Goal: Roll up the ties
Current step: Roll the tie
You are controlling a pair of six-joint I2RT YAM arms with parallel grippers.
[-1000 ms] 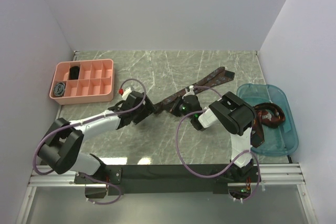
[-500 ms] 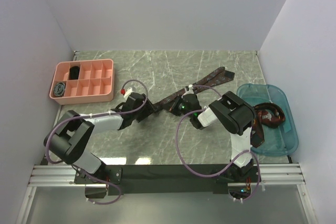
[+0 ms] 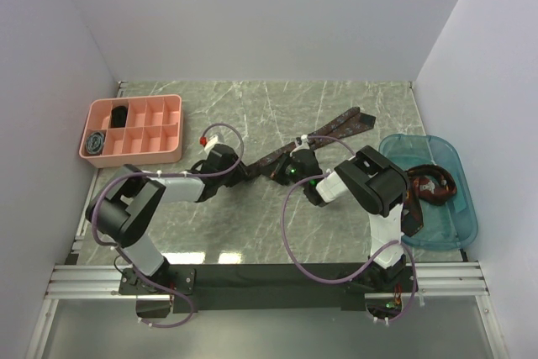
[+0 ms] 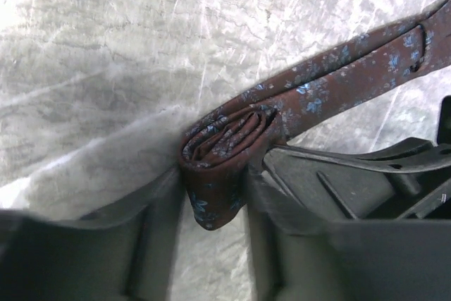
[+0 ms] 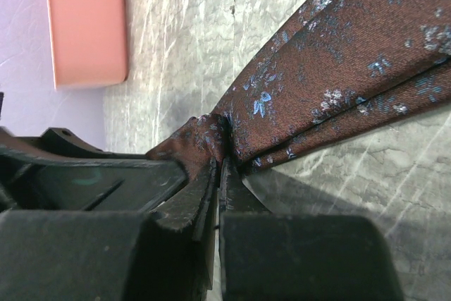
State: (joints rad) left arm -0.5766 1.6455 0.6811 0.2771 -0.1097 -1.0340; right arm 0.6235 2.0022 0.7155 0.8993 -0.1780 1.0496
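Observation:
A dark maroon patterned tie [image 3: 326, 133] lies as a long strip across the middle of the table, running up to the right. Its near end is wound into a small coil [image 4: 224, 139]. My left gripper [image 4: 215, 182] has a finger pressed against each side of that coil. Just to the right, my right gripper [image 5: 220, 163] is shut and pinches the strip [image 5: 338, 54] beside the coil. In the top view the left gripper [image 3: 243, 171] and right gripper [image 3: 287, 166] sit close together on the tie's lower-left end.
A pink divided tray [image 3: 165, 142] stands at the back left, with a black coiled tie [image 3: 120, 113] and a grey-blue one [image 3: 97, 141] in its compartments. A teal bin [image 3: 450, 226] at the right holds more loose ties [image 3: 430, 186].
My left gripper has slid right onto the tie's coiled end and its fingers have closed in on it. The left arm's elbow has swung towards the middle. The right arm has stayed put.

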